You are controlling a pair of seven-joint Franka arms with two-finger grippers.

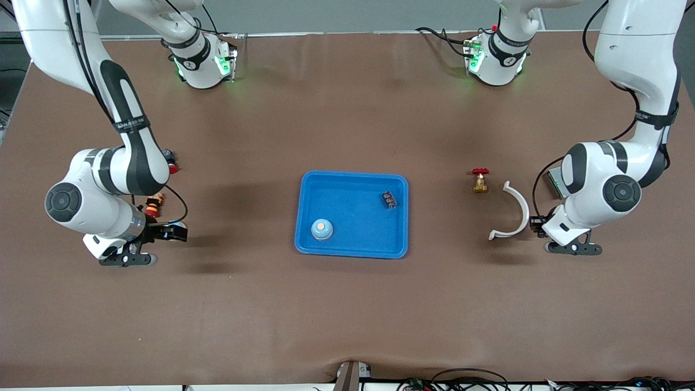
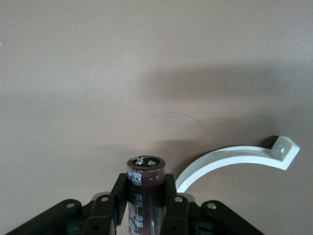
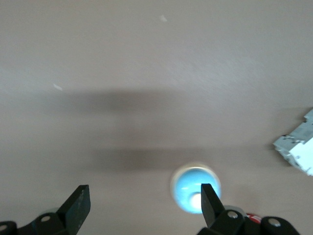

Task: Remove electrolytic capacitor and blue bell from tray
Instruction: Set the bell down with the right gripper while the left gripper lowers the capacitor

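Note:
My left gripper [image 2: 145,188] is shut on the capacitor [image 2: 145,171], a dark brown cylinder with a silver top. It hangs low over the table at the left arm's end [image 1: 574,248], beside a white curved bracket [image 1: 513,214]. A light-blue bell [image 1: 321,229] with a whitish button sits in the blue tray [image 1: 353,250], near a small black part [image 1: 389,199]. My right gripper [image 3: 144,196] is open over bare table at the right arm's end [image 1: 127,259]. A blurred light-blue round dome [image 3: 195,188] lies beside one of its fingers [image 3: 209,200].
A brass valve with a red handle [image 1: 480,180] stands beside the white curved bracket [image 2: 234,156]. A red and black part [image 1: 153,205] and another small part [image 1: 170,161] lie by the right arm. A pale grey block [image 3: 298,147] lies near the dome.

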